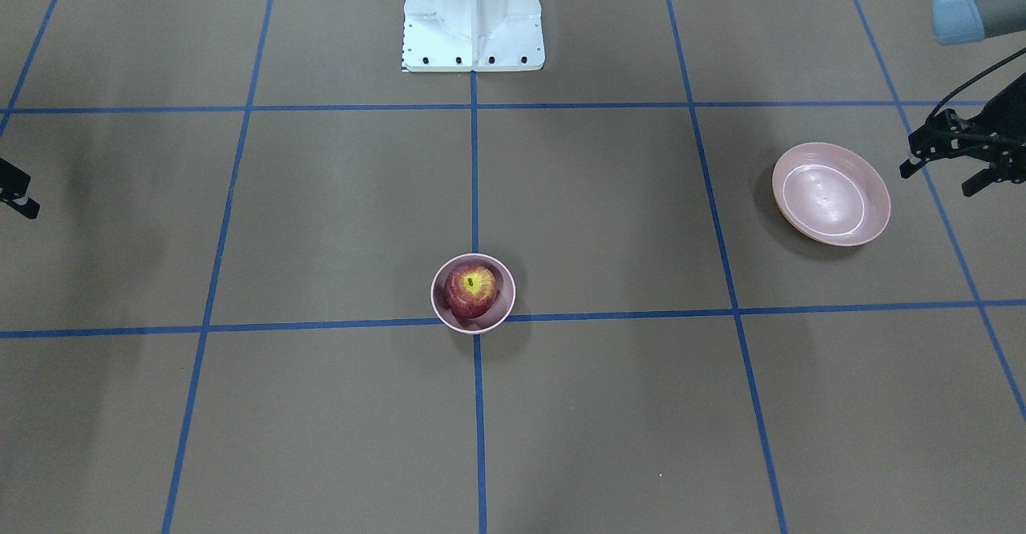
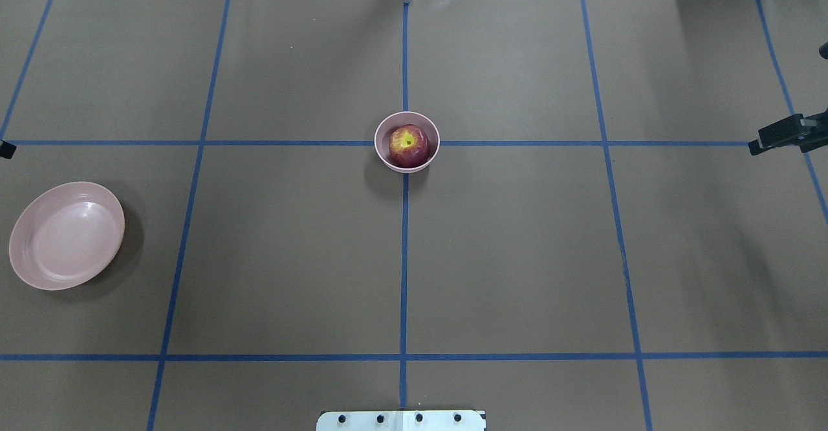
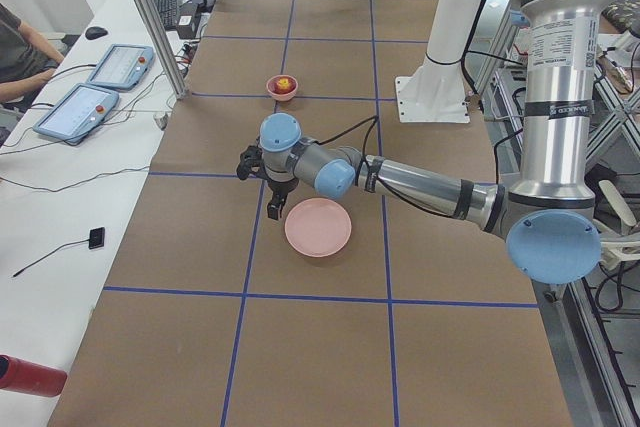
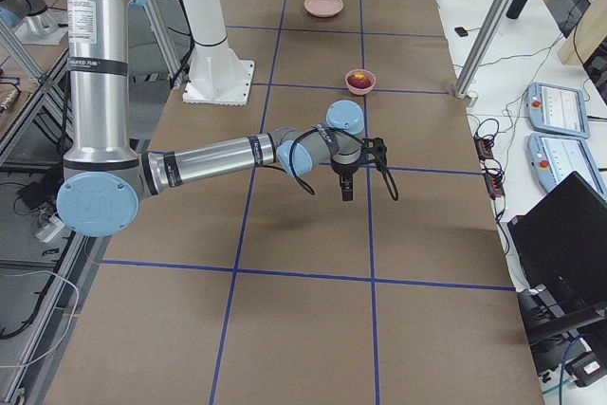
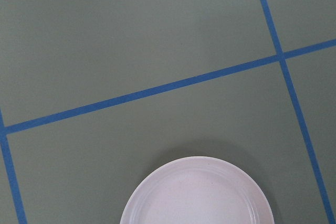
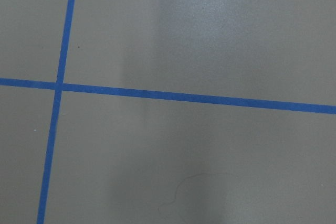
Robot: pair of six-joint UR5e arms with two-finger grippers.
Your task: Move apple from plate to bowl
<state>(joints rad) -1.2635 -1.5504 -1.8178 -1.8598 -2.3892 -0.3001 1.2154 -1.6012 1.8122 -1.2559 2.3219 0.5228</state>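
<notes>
Where tape lines [image 2: 404,256] cross, bowl [image 2: 407,167] holds apple [image 2: 408,145].

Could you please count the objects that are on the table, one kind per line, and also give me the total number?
apple: 1
bowl: 1
plate: 1
total: 3

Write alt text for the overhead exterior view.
A dark red apple sits inside a small pink bowl at the middle of a brown table crossed by blue tape lines. A wider, empty pink plate lies apart near the left edge.
</notes>
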